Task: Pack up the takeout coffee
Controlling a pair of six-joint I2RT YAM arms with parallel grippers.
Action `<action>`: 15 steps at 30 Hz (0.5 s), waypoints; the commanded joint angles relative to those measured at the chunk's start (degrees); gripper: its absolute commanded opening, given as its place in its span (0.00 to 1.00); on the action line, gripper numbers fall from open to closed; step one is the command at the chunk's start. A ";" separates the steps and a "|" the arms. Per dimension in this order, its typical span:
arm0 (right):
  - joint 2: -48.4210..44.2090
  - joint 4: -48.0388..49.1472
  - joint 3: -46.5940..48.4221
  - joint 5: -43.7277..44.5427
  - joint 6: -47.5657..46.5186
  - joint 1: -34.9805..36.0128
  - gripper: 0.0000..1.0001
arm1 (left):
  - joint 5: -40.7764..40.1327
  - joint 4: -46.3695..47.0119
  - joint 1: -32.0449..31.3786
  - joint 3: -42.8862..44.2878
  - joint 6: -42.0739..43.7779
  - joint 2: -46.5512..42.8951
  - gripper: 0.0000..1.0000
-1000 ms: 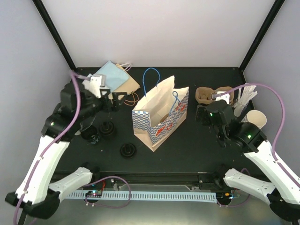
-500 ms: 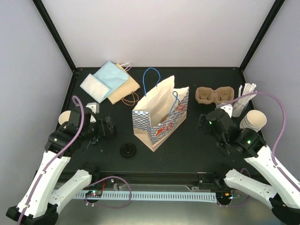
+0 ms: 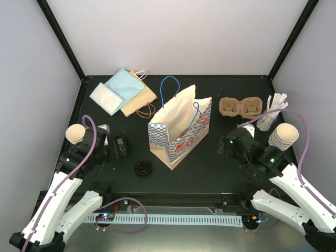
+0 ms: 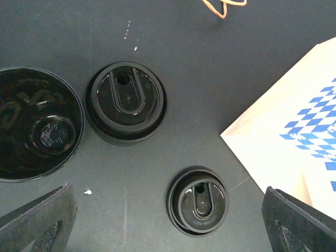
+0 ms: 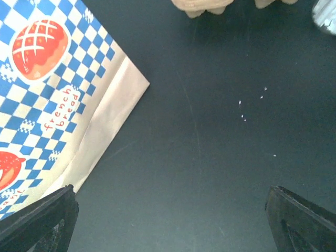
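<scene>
**Reference.** Take the blue-checked bag (image 3: 178, 132) as your landmark. It stands with its mouth open near the middle of the counter (image 3: 210, 170).

**Left end effector** (image 3: 119, 147). You will find it to the left of the bag, low over the lids. Its fingers (image 4: 39, 218) are spread to their full width and nothing is between them.

**Right end effector** (image 3: 223, 145). It sits to the right of the bag, above bare counter. Its fingers (image 5: 304, 220) are likewise fully spread and hold nothing. In the right wrist view, the bag's lower corner fills the left side.

**Task items, located from the bag:**
- A single black lid (image 4: 198, 200) lies flat just left of the bag's near corner, not touching it.
- A second black lid (image 4: 126, 102) lies farther left of the bag.
- A wider black round piece (image 4: 34, 131) lies farther left again, hollow side up. You cannot tell from these views whether it is a lid.
- One paper cup (image 3: 76, 133) stands far to the left of the bag, beyond the left end effector.
- The cup tray (image 3: 240, 106) lies flat to the right of the bag, toward the back.
- A stack of paper cups (image 3: 283, 135) stands far to the right of the bag.

**Other items.** The stir sticks (image 3: 273, 113) stand right of the bag, just beyond the tray. Flat blue sheets (image 3: 118, 89) lie behind and left of the bag.
</scene>
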 commanded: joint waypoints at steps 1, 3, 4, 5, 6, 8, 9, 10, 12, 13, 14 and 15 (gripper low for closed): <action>0.50 1.23 -0.53 -3.49 1.34 -0.27 1.00 | 2.18 1.58 0.36 -0.62 -1.05 -1.24 0.99; 0.43 3.82 -0.47 -6.13 -2.56 -0.23 1.00 | 3.87 1.99 0.36 -0.39 -0.91 -1.02 0.99; 0.05 5.19 -0.70 -7.77 -4.44 -0.23 1.00 | 5.38 2.55 0.36 -0.24 -0.34 -0.71 0.99; -0.89 7.80 -1.89 -9.97 -6.07 -0.30 1.00 | 7.47 3.31 0.36 -0.09 0.64 -0.42 0.99; -1.93 10.08 -3.32 -12.54 -7.43 -0.25 1.00 | 9.52 3.91 0.36 0.55 1.73 -0.16 0.99; -2.04 9.16 -2.74 -12.21 -6.08 -0.23 1.00 | 9.16 1.87 0.36 2.88 2.28 0.04 0.99; -1.34 7.88 -1.51 -11.88 -5.85 -0.25 1.00 | 7.47 1.92 0.36 3.06 2.04 -0.35 0.99; -0.82 7.18 -0.53 -12.04 -6.28 -0.25 1.00 | 6.50 2.31 0.36 3.01 2.59 -0.77 0.99; -0.55 6.37 0.31 -11.07 -6.89 -0.23 1.00 | 5.33 2.51 0.42 2.79 4.11 -0.67 0.99; -0.68 6.19 0.33 -9.98 -7.49 -0.30 1.00 | 4.76 2.47 0.45 2.44 4.54 -0.18 0.99; -0.80 5.90 0.14 -9.09 -7.99 -0.28 1.00 | 4.60 2.39 0.57 2.21 5.02 0.60 0.98; -0.70 5.50 0.15 -8.32 -8.58 -0.23 1.00 | 4.34 2.44 0.70 2.17 5.51 1.38 0.98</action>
